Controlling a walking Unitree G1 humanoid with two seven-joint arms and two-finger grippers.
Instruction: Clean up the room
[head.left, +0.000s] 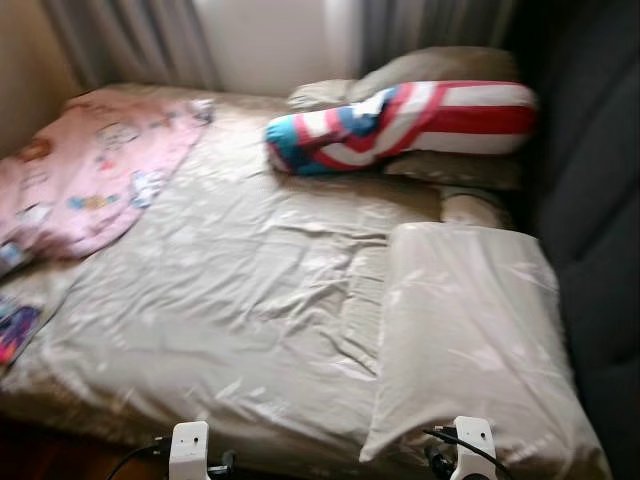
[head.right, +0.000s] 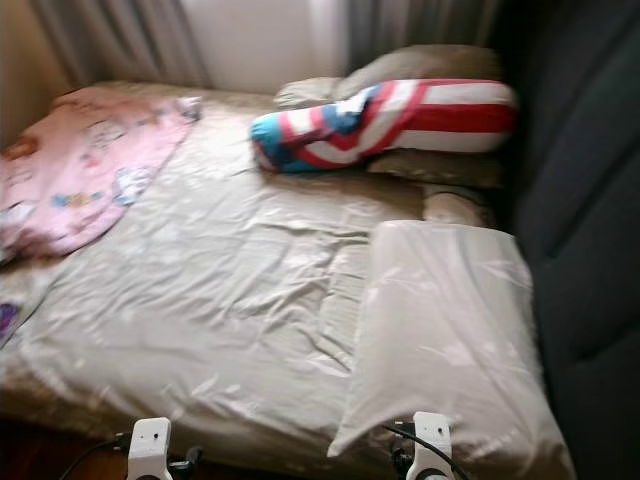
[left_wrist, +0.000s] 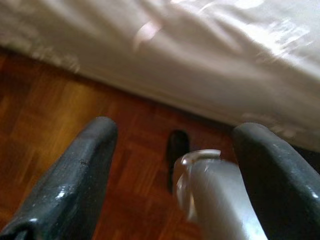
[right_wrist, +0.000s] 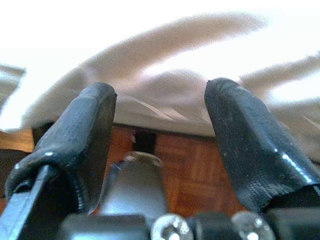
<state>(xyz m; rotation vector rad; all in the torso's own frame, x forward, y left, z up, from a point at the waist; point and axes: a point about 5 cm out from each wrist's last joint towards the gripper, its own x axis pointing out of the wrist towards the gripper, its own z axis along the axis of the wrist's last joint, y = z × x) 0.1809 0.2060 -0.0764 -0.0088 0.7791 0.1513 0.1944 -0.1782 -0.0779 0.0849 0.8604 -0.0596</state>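
You face the bed (head.left: 250, 290); pink blanket (head.left: 90, 170) far left, striped bolster (head.left: 410, 120) far right, pillow (head.left: 470, 330) near right. Left gripper (left_wrist: 170, 165) and right gripper (right_wrist: 160, 135) hang spread, empty. Likely still approaching; next, reach for the pillow.

Beige-sheeted bed (head.left: 250, 300) on wooden parquet floor (left_wrist: 60, 125), grey curtains (head.left: 130, 40) behind, dark upholstered panel (head.left: 600, 200) alongside.

Rumpled beige bed (head.left: 230, 300), pink blanket (head.left: 90, 170) bunched, striped pillow (head.left: 400, 125)
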